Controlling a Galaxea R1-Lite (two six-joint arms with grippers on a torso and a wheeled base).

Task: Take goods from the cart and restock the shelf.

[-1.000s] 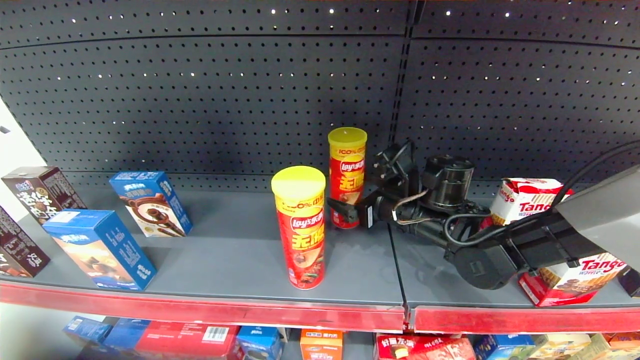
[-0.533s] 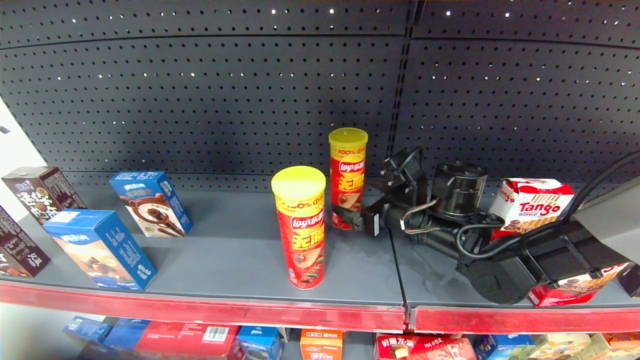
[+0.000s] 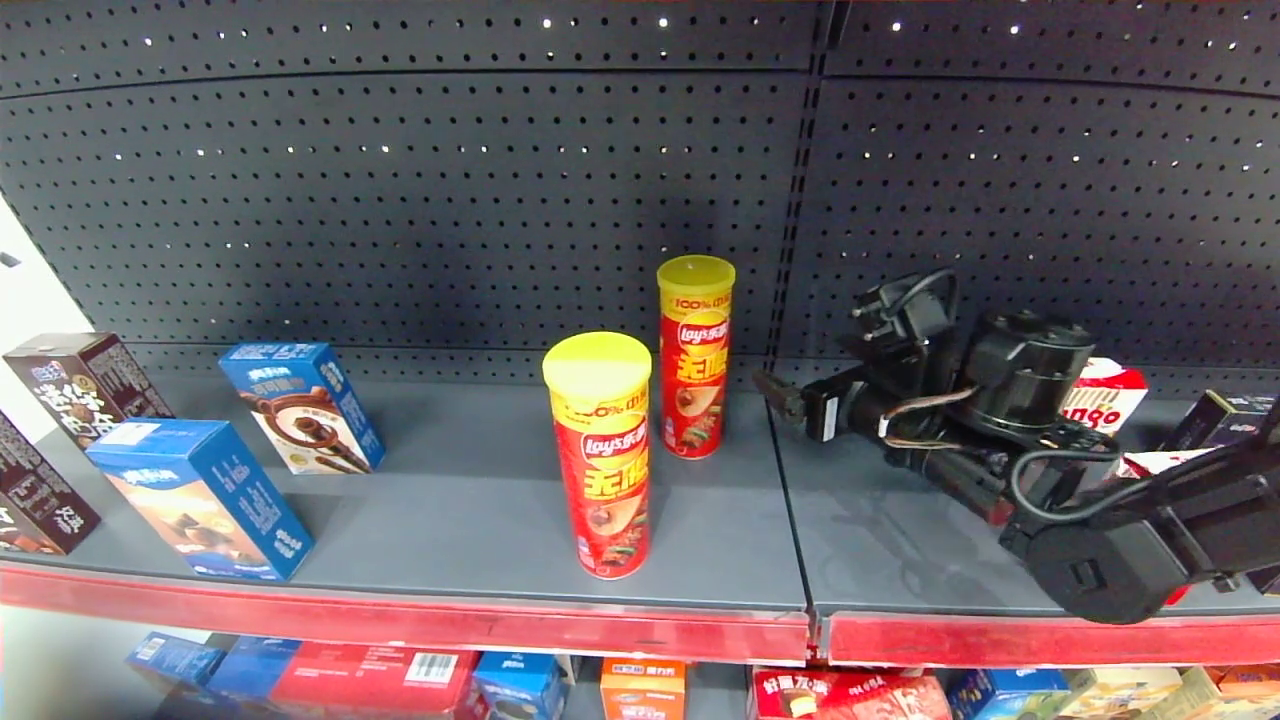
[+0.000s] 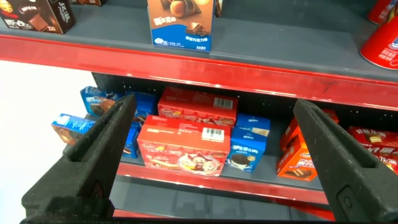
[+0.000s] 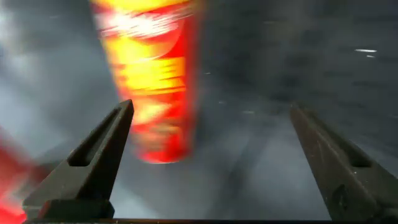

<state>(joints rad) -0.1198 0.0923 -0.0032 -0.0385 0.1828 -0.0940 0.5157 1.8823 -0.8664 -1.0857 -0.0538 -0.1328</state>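
Two red chip cans with yellow lids stand upright on the grey shelf (image 3: 460,510). The front can (image 3: 600,450) is near the shelf edge and the rear can (image 3: 695,355) is closer to the pegboard. My right gripper (image 3: 790,395) hangs open just right of the rear can, apart from it, with nothing held. In the right wrist view the rear can (image 5: 152,81) shows blurred beyond the open right gripper (image 5: 211,109). My left gripper (image 4: 214,102) is open and empty, low in front of the red shelf edge (image 4: 261,65).
Blue boxes (image 3: 300,405) and brown boxes (image 3: 85,385) stand at the shelf's left. Wafer packs (image 3: 1100,395) sit behind my right arm. The pegboard wall (image 3: 450,200) closes the back. Packed boxes (image 4: 186,134) fill the lower shelf.
My right gripper has pulled back to the right, away from the rear can's base. The rear can stays standing where it was; the front can has not moved.
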